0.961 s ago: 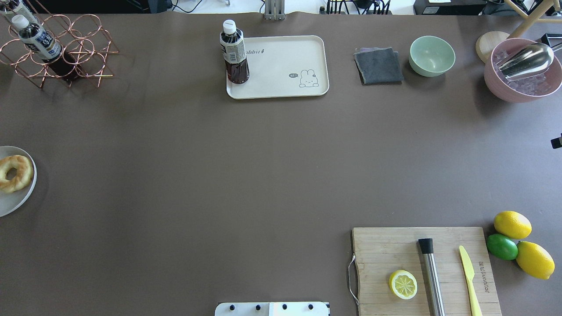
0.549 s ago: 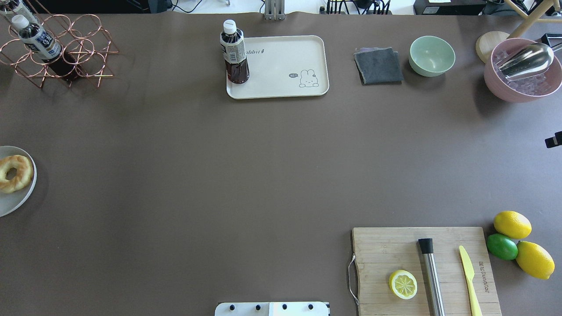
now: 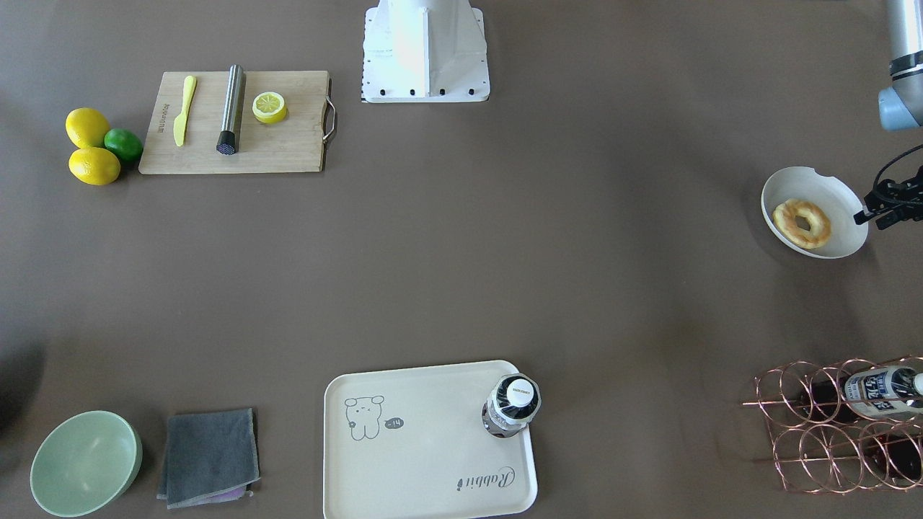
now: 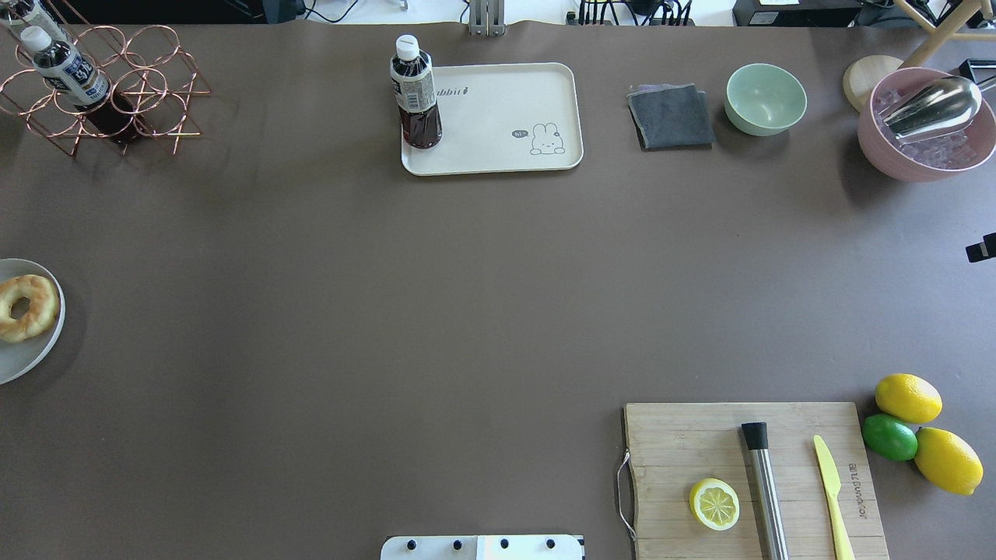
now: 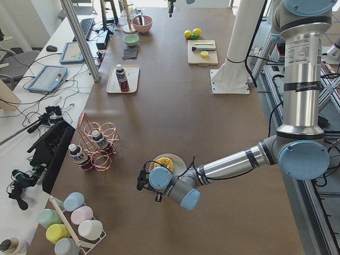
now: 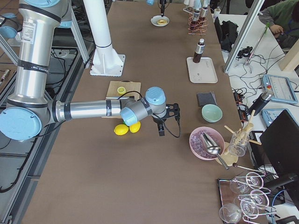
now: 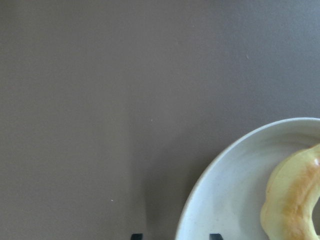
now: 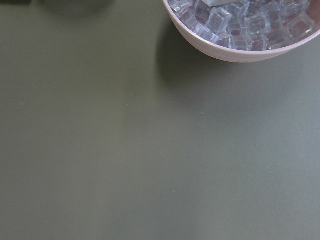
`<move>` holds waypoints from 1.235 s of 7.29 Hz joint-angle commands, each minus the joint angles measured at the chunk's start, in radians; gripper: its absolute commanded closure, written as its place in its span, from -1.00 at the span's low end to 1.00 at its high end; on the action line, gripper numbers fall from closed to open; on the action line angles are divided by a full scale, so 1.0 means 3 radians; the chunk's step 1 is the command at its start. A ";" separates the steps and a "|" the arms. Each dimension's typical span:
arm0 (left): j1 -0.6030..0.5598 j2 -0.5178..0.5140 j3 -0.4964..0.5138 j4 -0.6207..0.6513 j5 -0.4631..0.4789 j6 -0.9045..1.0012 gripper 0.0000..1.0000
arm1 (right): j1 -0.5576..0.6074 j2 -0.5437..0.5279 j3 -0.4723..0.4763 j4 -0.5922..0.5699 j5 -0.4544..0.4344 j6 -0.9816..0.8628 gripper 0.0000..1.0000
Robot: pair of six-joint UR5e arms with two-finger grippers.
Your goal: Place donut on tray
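The donut (image 3: 802, 223) lies flat on a round white notched plate (image 3: 829, 189), well apart from the tray (image 3: 433, 425), off toward the robot's left and nearer its base than the tray is. The left tool (image 7: 176, 237) hovers just beside the plate's outer rim, on the side away from the tray; its fingertips stand apart with nothing between them, but they are already closing for a grasp. A dark drink bottle (image 3: 510, 407) stands upright in one corner of the tray, on the donut's side, leaving most of the tray bare for a landing. The right tool (image 6: 160, 129) hangs over the counter (image 3: 505, 252) far from the tray on its opposite side; it is spread wide open.
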State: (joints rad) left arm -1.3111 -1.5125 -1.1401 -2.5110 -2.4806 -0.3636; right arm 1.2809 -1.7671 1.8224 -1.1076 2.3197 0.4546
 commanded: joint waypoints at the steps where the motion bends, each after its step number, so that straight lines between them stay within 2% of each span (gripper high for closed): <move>1: 0.0024 0.0000 0.0057 -0.0031 -0.0005 0.0000 0.20 | 0.0000 0.0000 0.0000 0.0000 -0.0011 -0.0007 -0.98; 2: 0.0024 0.0005 0.0057 -0.0031 -0.0050 0.0000 0.54 | 0.0000 -0.0005 -0.0005 0.0000 -0.0042 -0.0012 -0.98; 3: 0.0024 0.0005 0.0057 -0.0036 -0.0091 0.0000 1.00 | 0.0000 -0.0005 -0.0005 0.0000 -0.0047 -0.0012 -0.98; 7: 0.0019 -0.0020 -0.0009 -0.0026 -0.0230 -0.0051 1.00 | 0.0000 0.0000 0.0000 0.0000 -0.0042 -0.0017 -0.98; 9: 0.0019 -0.0041 -0.0329 -0.0006 -0.0240 -0.0554 1.00 | 0.0000 0.0005 0.0031 0.0000 0.0019 -0.0002 -0.98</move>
State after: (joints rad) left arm -1.3051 -1.5191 -1.1637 -2.5178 -2.5481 -0.4079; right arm 1.2809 -1.7664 1.8264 -1.1076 2.3125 0.4497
